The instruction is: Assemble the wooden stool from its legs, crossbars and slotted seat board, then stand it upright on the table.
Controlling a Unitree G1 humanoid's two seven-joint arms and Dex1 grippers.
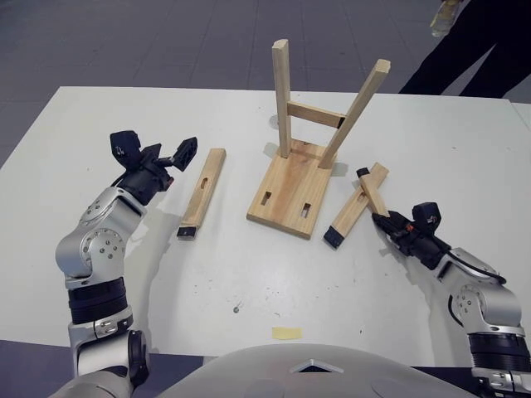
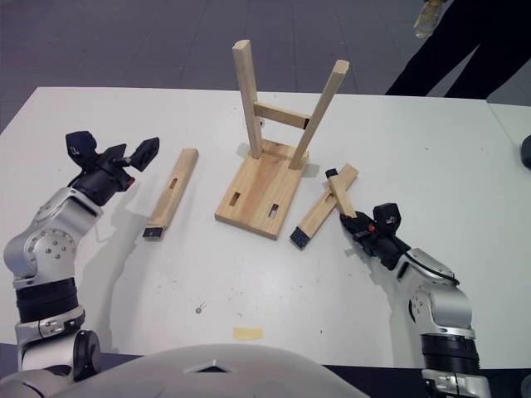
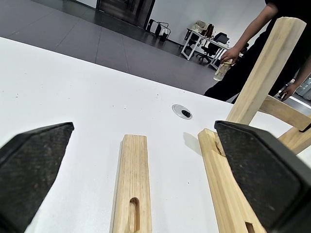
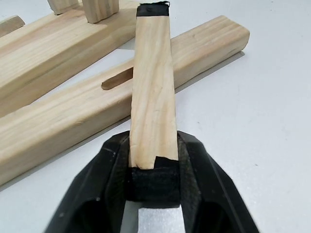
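Pale grained wood crossbar (image 4: 153, 92), black-taped end, clenched in jaws of right gripper (image 4: 153, 144), left gripper (image 1: 156, 148) spread wide, slotted leg (image 3: 132, 184) ahead between its jaws

I get bright, even overhead light on the white table (image 1: 431, 133), with no glare. The leg (image 1: 203, 192) just beyond my left gripper (image 1: 156, 149) throws only a faint, soft shadow. The stick (image 4: 151, 87) clamped in my right gripper (image 4: 153, 141) reads sharp, grain and all.

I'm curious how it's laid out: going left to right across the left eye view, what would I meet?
Black open left gripper, loose slotted pale wooden leg, flat wooden seat board, right gripper clamping short wooden crossbar.
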